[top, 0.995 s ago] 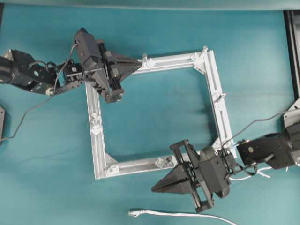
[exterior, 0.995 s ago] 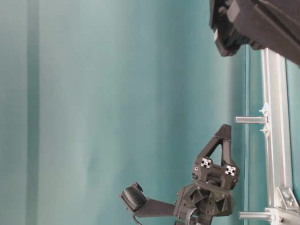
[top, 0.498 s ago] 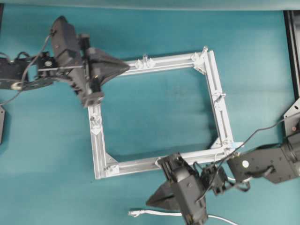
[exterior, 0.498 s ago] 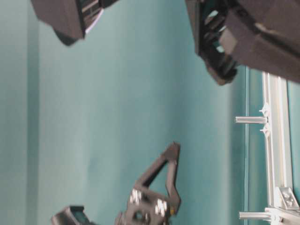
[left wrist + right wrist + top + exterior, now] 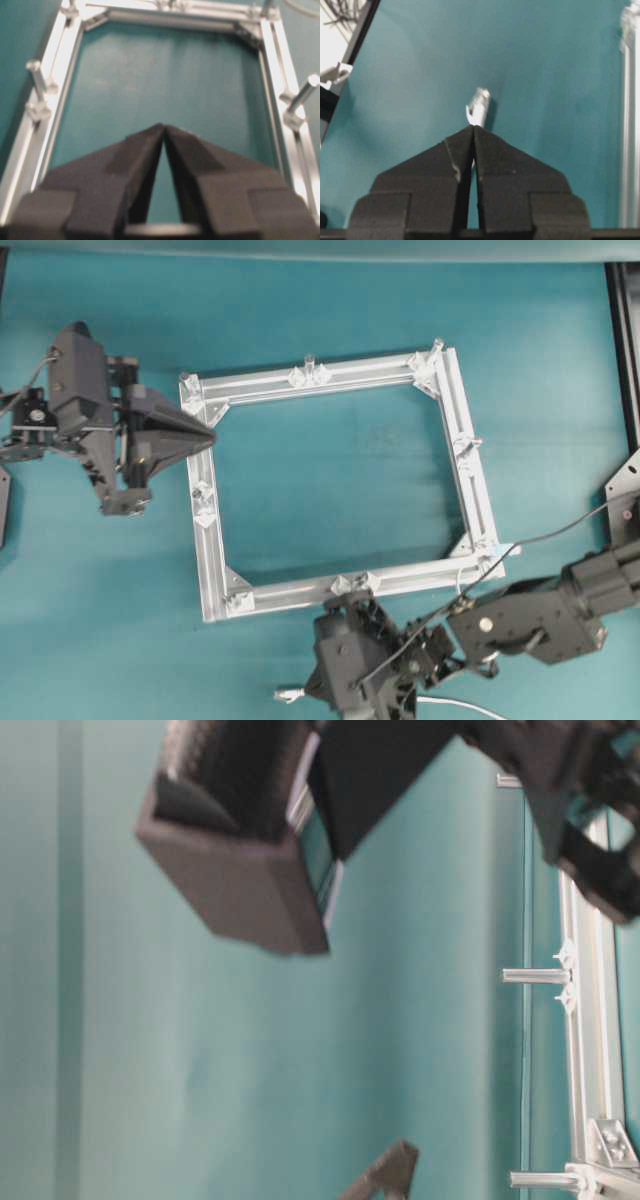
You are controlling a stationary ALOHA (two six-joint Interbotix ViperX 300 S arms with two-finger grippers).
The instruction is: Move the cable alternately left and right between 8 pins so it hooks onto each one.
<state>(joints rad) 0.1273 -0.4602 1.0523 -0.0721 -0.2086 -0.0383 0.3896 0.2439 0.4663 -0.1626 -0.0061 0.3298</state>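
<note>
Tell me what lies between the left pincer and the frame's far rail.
Only bare teal cloth inside the frame, seen in the left wrist view ahead of the left pincer.

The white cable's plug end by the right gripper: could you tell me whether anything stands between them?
Nothing visible does. In the right wrist view the shut black right gripper points straight at the thin white cable's clear plug, with only bare teal table around it.
</note>
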